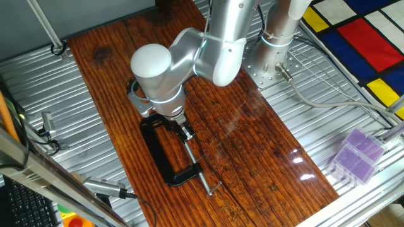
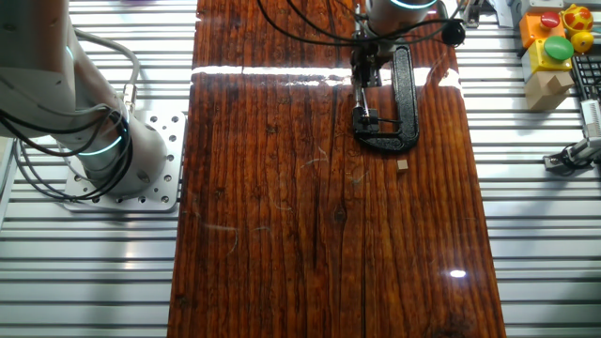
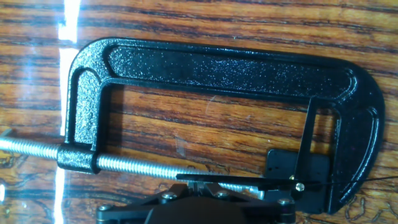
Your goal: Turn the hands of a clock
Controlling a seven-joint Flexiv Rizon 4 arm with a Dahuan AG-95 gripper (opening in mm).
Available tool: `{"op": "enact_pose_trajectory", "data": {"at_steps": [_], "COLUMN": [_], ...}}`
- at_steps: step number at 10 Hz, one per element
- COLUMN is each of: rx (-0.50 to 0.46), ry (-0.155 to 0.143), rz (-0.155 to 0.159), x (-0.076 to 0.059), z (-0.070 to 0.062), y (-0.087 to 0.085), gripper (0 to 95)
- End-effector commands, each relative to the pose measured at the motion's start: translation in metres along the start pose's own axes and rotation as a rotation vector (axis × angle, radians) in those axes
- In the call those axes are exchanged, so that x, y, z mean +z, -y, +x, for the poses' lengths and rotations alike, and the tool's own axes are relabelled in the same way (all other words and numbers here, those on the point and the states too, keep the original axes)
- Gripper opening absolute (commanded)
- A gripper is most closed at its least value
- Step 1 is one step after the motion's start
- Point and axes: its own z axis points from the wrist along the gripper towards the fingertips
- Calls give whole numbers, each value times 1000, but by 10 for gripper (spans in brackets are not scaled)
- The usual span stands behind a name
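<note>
A black C-clamp (image 3: 230,68) lies flat on the wooden table (image 1: 252,145); it also shows in one fixed view (image 1: 165,157) and the other fixed view (image 2: 406,94). Its jaw holds a small black clock movement (image 3: 283,171). One long thin hand (image 3: 224,179) points left along the clamp screw (image 3: 137,165). Another hand (image 3: 308,137) points up. My gripper (image 3: 196,185) is at the bottom edge of the hand view, fingers together, tips right at the long hand. It stands over the clamp in both fixed views (image 1: 183,129) (image 2: 364,80).
A small wooden block (image 2: 402,164) lies just past the clamp. A purple box (image 1: 356,154) sits at the table's side. A red and green button box (image 2: 554,38) and a hand tool (image 1: 107,187) lie on the metal frame. The arm's base (image 2: 131,160) is bolted beside the board.
</note>
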Motion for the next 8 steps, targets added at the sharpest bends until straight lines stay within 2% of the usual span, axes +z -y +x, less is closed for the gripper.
{"op": "enact_pose_trajectory", "data": {"at_steps": [1,8], "rx": [0,-9], "ry": [1,1], "rz": [1,3], "x": [0,0], "z": [-2,-6], "y": [0,1], "gripper": [0,0]}}
